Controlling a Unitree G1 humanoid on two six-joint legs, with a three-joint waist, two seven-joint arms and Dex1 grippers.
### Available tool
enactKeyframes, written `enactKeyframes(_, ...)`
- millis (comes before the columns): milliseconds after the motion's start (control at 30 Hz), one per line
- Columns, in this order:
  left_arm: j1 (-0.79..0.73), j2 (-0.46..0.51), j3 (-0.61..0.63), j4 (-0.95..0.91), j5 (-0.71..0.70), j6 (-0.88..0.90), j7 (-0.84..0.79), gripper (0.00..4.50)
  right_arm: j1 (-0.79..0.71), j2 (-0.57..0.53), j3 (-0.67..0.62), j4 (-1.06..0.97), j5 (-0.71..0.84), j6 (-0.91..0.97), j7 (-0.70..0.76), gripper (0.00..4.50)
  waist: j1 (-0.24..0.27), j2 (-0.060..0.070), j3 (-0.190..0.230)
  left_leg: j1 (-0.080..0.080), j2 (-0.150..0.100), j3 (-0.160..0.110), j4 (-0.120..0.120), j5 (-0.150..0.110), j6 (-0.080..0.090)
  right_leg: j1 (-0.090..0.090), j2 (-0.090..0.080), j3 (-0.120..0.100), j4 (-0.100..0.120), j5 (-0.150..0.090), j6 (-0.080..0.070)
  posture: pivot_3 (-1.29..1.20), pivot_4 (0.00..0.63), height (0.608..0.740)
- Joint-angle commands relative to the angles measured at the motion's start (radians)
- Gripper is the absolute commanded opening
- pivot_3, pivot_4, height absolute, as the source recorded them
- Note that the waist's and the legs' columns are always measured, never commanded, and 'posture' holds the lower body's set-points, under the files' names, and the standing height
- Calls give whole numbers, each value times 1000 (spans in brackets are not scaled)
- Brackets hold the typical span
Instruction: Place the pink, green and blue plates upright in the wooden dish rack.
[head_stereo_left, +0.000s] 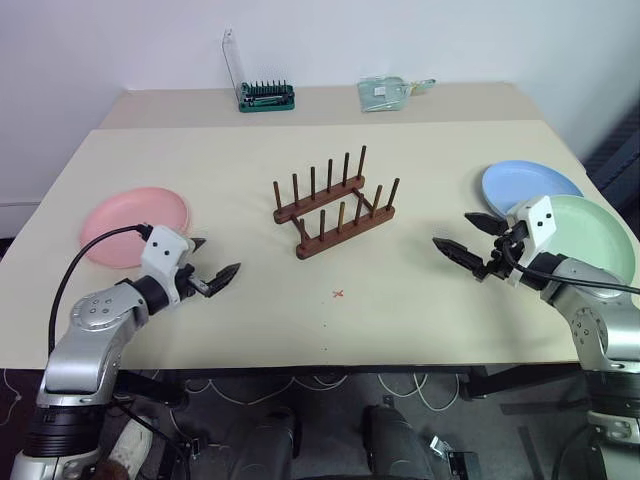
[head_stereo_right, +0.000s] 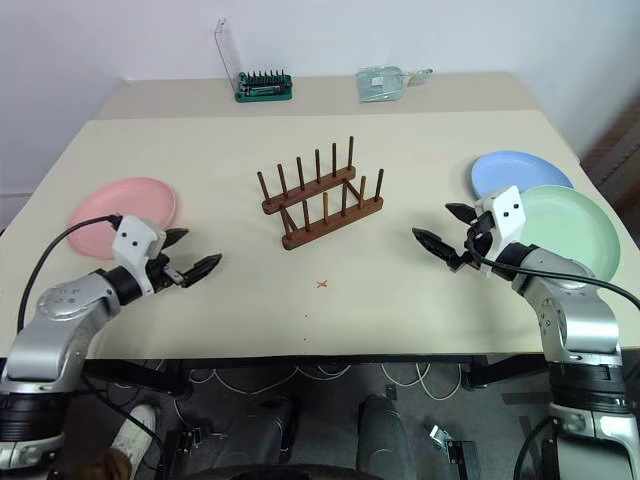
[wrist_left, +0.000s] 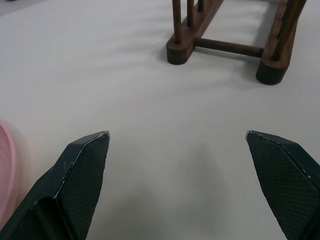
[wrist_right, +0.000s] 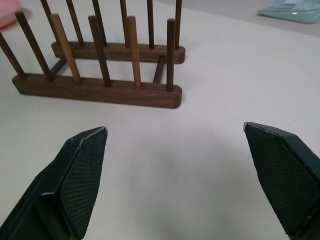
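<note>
Overhead, pink plate (head_stereo_left: 134, 225) whole; left wrist catches mere sliver.

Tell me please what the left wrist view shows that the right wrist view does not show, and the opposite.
The left wrist view alone shows the open left gripper, the short end of the wooden dish rack and, at the picture's edge, the rim of the pink plate.

The right wrist view alone shows the open right gripper, the rack's long side with both rows of pegs, a pink patch in one corner, probably that plate, and a clear packet at the back of the table.

Both share the rack, holding no plates, and the beige table.
</note>
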Motion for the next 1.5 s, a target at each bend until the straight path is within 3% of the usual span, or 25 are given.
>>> enactKeyframes(33,3,5,-17,-31,18,-9,3,4471,-20,-11,2,-3,-10,-21,6,4500,-1,0,0,0,0,0,0,0,0,0,0,0,0,0,0,0,150,740)
enactKeyframes(467,5,-7,-104,-48,39,-2,-26,4471,-21,15,66,-62,-27,-18,2,4500,2,0,0,0,0,0,0,0,0,0,0,0,0,0,0,0,150,740)
enactKeyframes(933,-242,-111,-319,339,148,-161,-166,4471,99,117,82,-293,-6,56,-133,4500,3,0,0,0,-1,0,1,0,0,0,0,0,0,0,0,0,150,740)
enactKeyframes(1067,-408,-226,-416,594,228,-264,-198,4471,132,141,102,-336,-12,65,-164,4500,30,1,-2,0,-2,-1,2,0,0,2,-1,-1,0,0,0,0,150,740)
enactKeyframes(1200,-459,-275,-441,686,265,-320,-227,4471,131,149,109,-356,-16,73,-187,4500,26,1,-2,0,-4,-1,3,0,1,4,-4,-1,-1,0,3,0,150,740)
enactKeyframes(1300,-494,-329,-441,756,278,-356,-211,3602,144,154,110,-382,-15,80,-205,4500,29,1,-3,0,-4,-1,3,-1,1,4,-4,-2,-1,0,3,0,150,740)
enactKeyframes(1467,-481,-339,-439,756,298,-385,-229,1098,169,153,107,-408,-14,85,-221,4500,26,1,-4,1,-4,-2,4,-1,1,5,-4,-2,-1,0,3,0,150,740)
enactKeyframes(1500,-479,-335,-442,755,304,-398,-236,761,171,151,106,-409,-13,86,-220,4500,25,2,-4,1,-4,-2,4,-1,1,5,-3,-2,-1,0,3,0,150,740)
